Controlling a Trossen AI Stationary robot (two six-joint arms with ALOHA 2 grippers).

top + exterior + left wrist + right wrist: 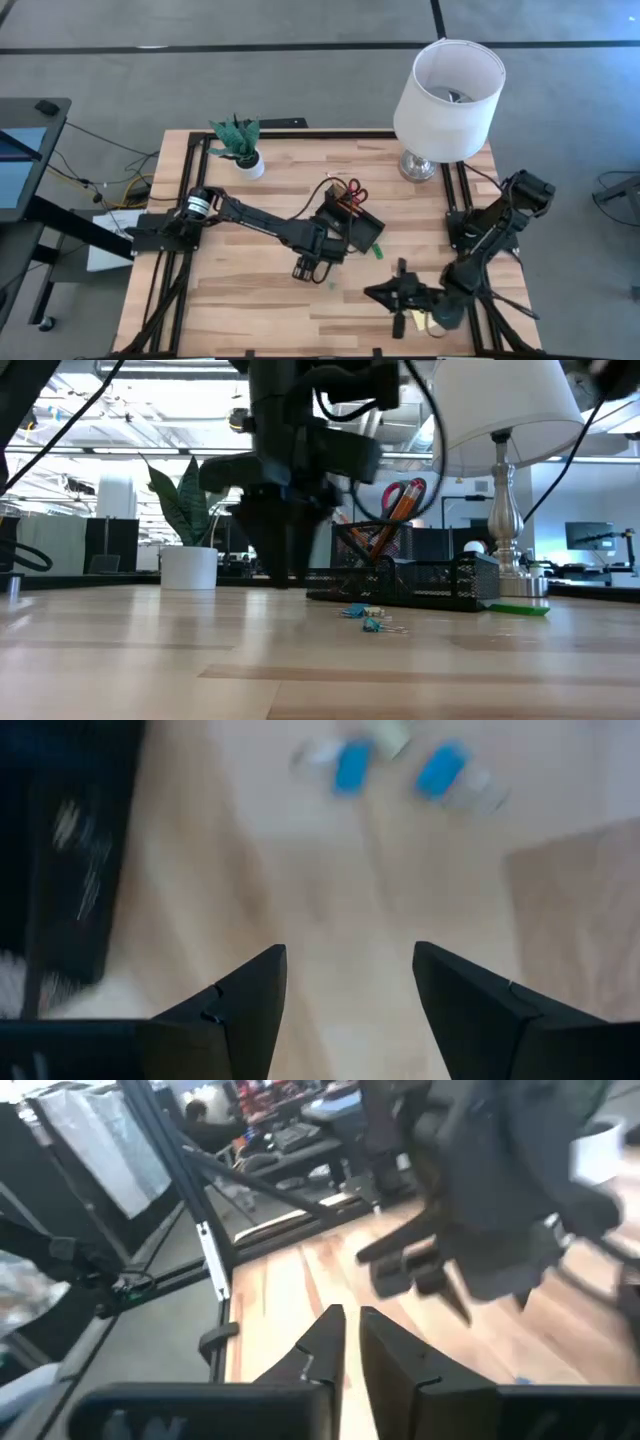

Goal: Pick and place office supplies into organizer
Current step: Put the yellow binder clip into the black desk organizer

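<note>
The black organizer [362, 228] stands mid-table and holds red-handled scissors [405, 493] and orange pencils [388, 528] upright. Two blue clips [362, 616] lie on the wood in front of it and show blurred in the left wrist view [350, 765]. A green block [378, 250] lies to the organizer's right. My left gripper [305, 270] points down beside the organizer, open and with nothing between its fingers [345, 990], a little short of the clips. My right gripper [375, 292] reaches in level from the right, shut and with nothing in it [350, 1330]. A yellow pad [420, 320] shows partly under my right arm.
A potted plant [240, 150] stands at the far left of the table. A white-shaded lamp [445, 95] stands at the far right. Black rails [185, 180] run along both sides. Bare wood [230, 300] lies toward the near left.
</note>
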